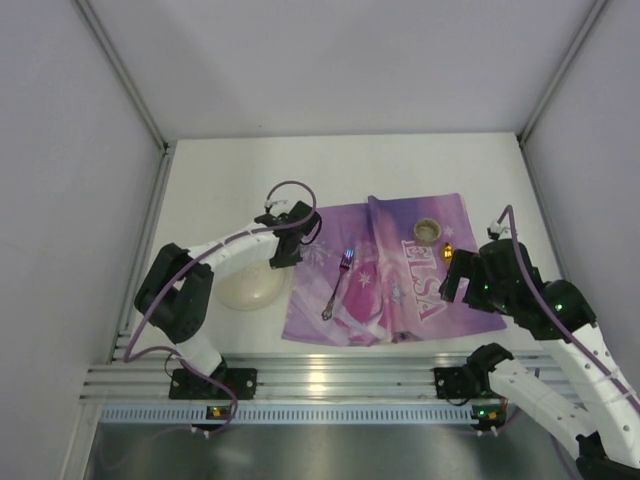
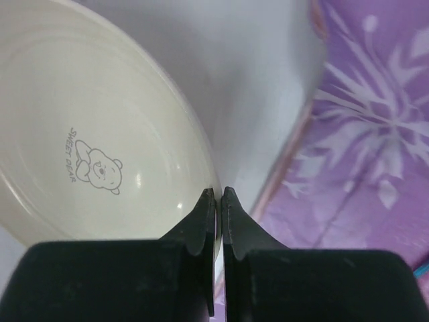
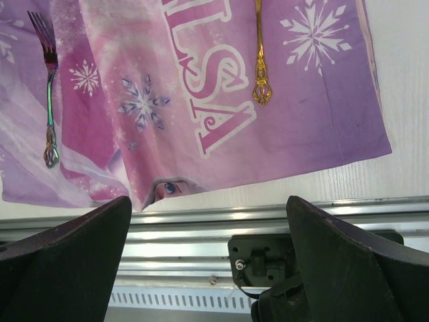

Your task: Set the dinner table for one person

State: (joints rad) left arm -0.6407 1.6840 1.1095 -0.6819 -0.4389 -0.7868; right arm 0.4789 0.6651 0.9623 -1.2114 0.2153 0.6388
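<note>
table [image 3: 402, 80]: matt white, faint fine grain. placemat [image 3: 221, 100]: thin printed sheet, looks like cloth or soft plastic, can't tell which; low sheen, creased. plate [image 2: 80, 100]: cream, glossy and smooth, looks ceramic, small printed bear. fork [image 3: 49, 100]: polished metal with a rainbow finish. gold utensil [image 3: 259, 67]: shiny gold metal, embossed handle. rail [image 3: 201, 231]: bare brushed metal, reflective. left gripper [image 2: 219, 198]: matt black, plastic by the look.
</note>
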